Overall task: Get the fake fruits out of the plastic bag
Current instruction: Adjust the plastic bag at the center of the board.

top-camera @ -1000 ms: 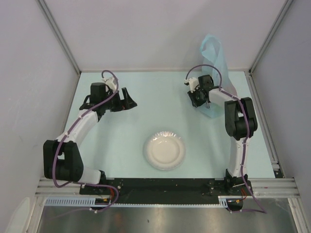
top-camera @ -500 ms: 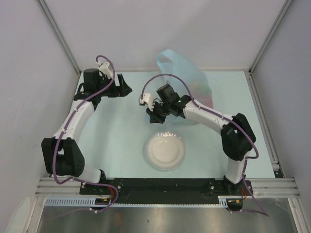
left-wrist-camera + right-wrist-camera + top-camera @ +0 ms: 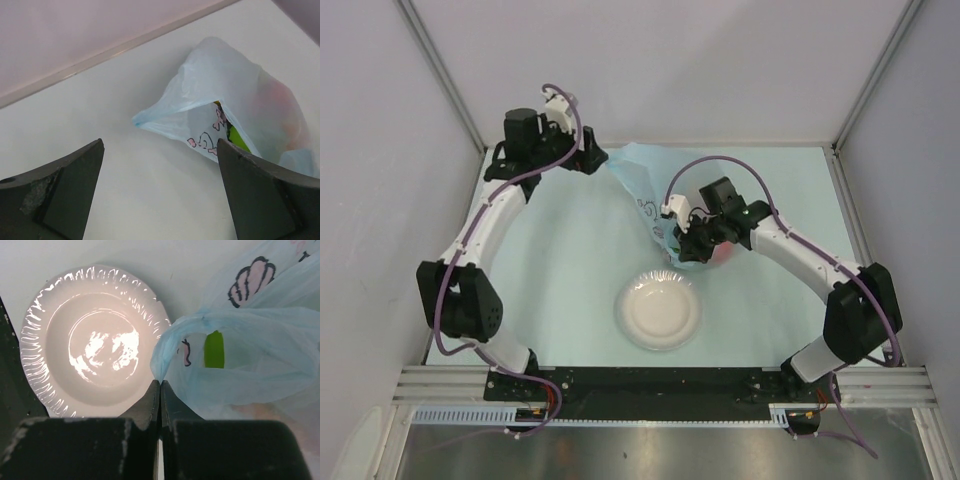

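Still the opening step, I reckoned: the bag [image 3: 640,187] lay behind the plate [image 3: 625,300] with a green fruit [image 3: 214,349] inside. The right gripper [image 3: 682,253] was pinched shut on its handle, and the left gripper [image 3: 597,160] hung wide open by the far corner. Next it'd need a second pinch there to spread the mouth. The back wall [image 3: 660,70] was close, with open table [image 3: 550,270] to the left.

Left end effector [image 3: 160,144] gapes wide, arm stretched far back; right end effector [image 3: 160,385] clamped shut, elbow bent
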